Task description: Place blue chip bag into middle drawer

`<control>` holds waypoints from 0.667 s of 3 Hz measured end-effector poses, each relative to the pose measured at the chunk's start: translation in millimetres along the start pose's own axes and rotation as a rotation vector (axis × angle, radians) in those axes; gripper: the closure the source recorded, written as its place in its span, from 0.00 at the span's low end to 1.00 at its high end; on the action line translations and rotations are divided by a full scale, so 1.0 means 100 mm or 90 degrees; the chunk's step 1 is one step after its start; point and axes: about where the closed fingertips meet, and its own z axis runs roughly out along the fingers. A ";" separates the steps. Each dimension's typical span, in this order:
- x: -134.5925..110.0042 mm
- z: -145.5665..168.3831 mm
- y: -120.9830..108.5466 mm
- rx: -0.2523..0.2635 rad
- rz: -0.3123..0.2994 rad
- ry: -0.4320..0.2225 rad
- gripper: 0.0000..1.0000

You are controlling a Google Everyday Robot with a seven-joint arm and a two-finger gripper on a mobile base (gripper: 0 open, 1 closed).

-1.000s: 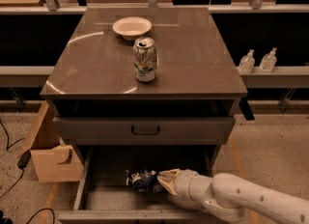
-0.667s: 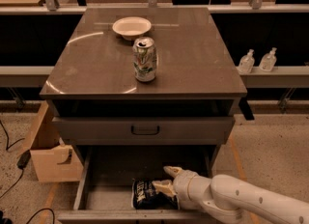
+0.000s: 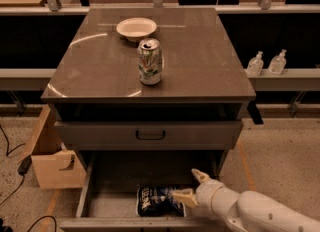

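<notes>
The blue chip bag lies flat on the floor of the open drawer, near its front edge. My gripper is inside the drawer, just right of the bag. It is open, with one finger raised and the other at the bag's right end. The white arm reaches in from the lower right.
A green-and-white drink can and a white bowl stand on the cabinet top. The closed drawer front with a black loop handle is above the open drawer. A cardboard box sits on the left, and two bottles on the right shelf.
The bag went from mid-drawer to near the front. The gripper now sits a little to its right.
</notes>
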 end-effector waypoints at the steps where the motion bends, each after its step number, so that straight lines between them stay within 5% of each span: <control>1: -0.03 -0.52 -0.26 0.060 -0.010 0.038 0.61; 2: -0.13 -0.63 -0.34 0.079 -0.029 0.044 0.84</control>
